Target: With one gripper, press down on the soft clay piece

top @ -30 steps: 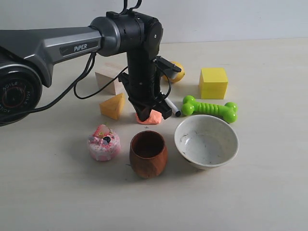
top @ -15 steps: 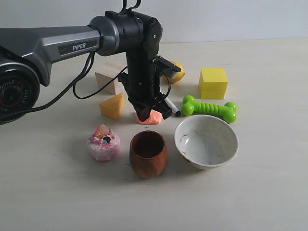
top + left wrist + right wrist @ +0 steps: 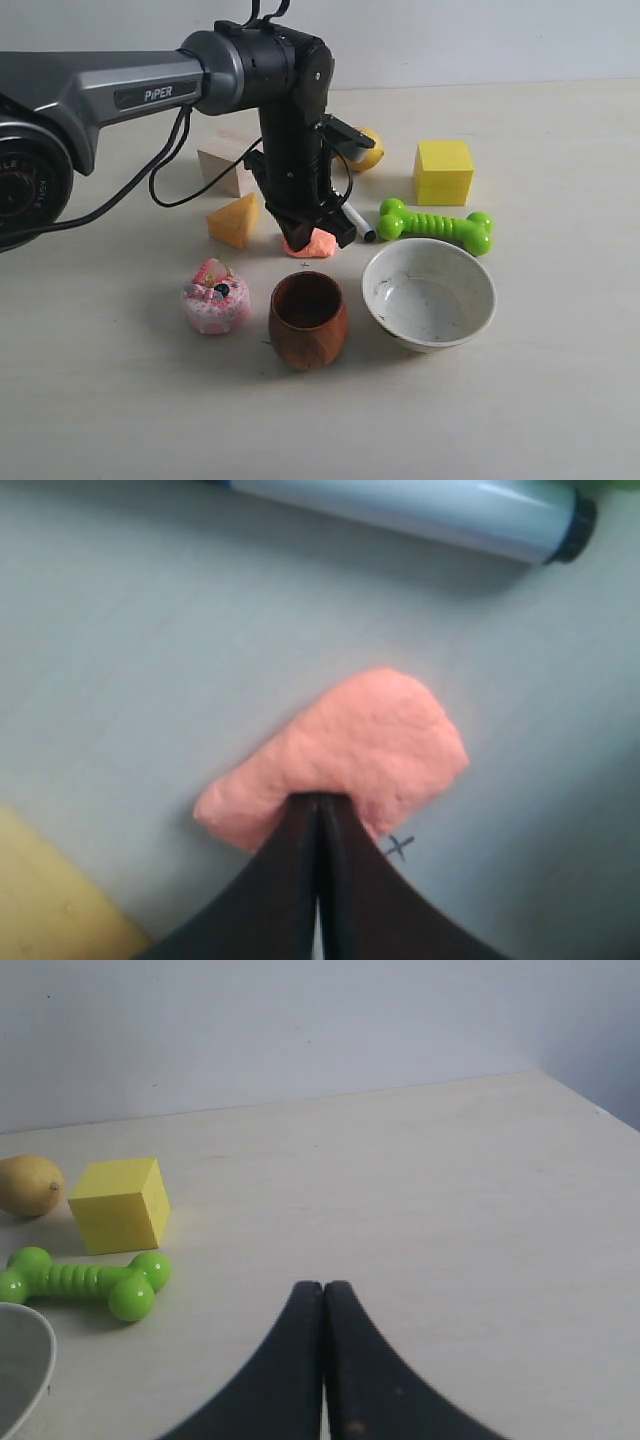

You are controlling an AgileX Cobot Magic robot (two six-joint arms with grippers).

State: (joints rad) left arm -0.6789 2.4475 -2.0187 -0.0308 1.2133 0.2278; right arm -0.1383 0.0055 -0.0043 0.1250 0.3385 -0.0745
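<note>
Robot test lab, by the look: plain pale tabletop (image 3: 560,400), blank wall (image 3: 480,40), and near the tool (image 3: 313,236) a yellow block (image 3: 443,171), green bone toy (image 3: 437,224), white bowl (image 3: 428,293).

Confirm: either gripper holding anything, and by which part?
Nothing held. Left gripper is shut, tips on the edge of the soft clay piece, nothing between them. Right gripper shut, empty.

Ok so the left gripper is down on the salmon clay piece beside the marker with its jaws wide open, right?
Not quite. The left gripper is down on the soft clay piece beside the marker, but its jaws are shut, tips pressed together, not wide open. The left wrist view shows this.
</note>
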